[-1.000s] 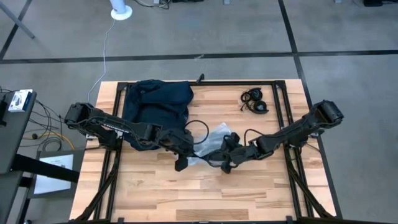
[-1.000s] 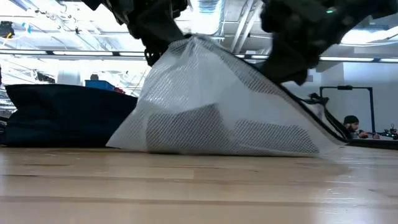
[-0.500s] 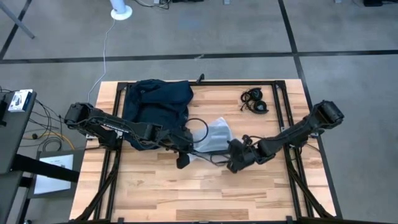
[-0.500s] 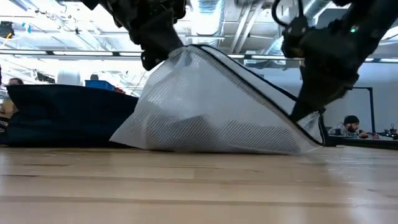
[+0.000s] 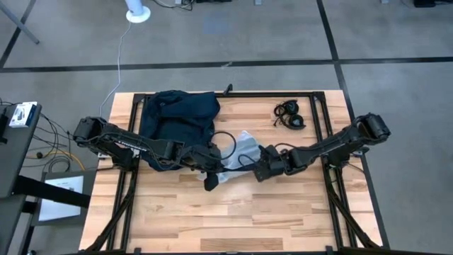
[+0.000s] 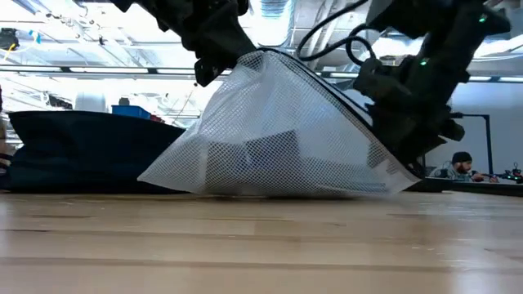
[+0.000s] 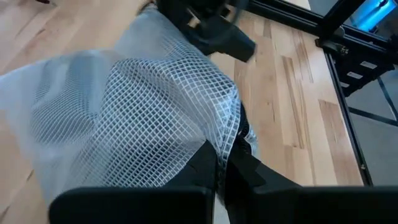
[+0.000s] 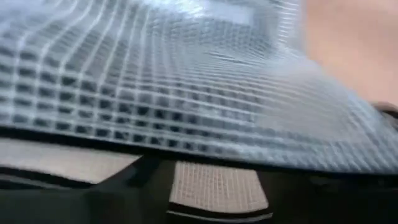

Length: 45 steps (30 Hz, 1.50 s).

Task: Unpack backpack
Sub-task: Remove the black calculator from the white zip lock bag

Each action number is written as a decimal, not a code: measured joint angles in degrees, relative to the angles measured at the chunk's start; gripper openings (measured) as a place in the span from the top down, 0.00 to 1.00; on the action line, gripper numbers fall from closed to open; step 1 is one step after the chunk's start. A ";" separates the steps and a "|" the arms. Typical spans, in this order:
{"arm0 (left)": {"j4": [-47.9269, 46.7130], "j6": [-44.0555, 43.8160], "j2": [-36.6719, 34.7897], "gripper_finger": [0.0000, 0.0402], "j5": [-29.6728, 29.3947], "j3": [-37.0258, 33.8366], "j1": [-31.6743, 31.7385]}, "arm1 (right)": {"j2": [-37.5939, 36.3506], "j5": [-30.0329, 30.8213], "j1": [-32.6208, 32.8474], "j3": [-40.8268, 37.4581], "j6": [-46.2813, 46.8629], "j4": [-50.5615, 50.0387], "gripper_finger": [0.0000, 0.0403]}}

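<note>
Right pincer (image 5: 260, 168) nearer mesh pouch (image 6: 278, 139) — wooden table (image 5: 283, 219).

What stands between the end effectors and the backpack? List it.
The white mesh pouch. The left end effector is shut on its edge, and the right end effector is at its other side. The backpack lies behind them, toward the table's far left, and neither end effector touches it.

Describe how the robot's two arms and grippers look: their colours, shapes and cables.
Both the left arm and the right arm are black and slender, built of jointed segments. A thin black cable loops near the left gripper, whose fingers are dark, flat and tapered. The right gripper is a blocky black unit.
</note>
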 joint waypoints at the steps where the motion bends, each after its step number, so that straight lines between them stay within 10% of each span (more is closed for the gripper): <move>1: 0.01 0.34 0.00 1.00 0.00 0.00 0.00 | 0.00 0.94 -0.68 0.00 -0.39 0.16 0.43; 18: -5.20 8.59 6.38 1.00 9.49 -1.03 -0.17 | 0.02 5.79 -4.72 -0.24 -6.02 9.32 0.37; 36: 1.72 4.44 5.74 1.00 4.74 -1.01 0.79 | 0.02 10.15 -1.28 -2.14 -17.50 18.84 0.37; 45: 2.38 1.49 3.90 1.00 4.62 -1.01 0.81 | 0.02 -1.48 -11.42 -2.14 -24.03 19.50 0.37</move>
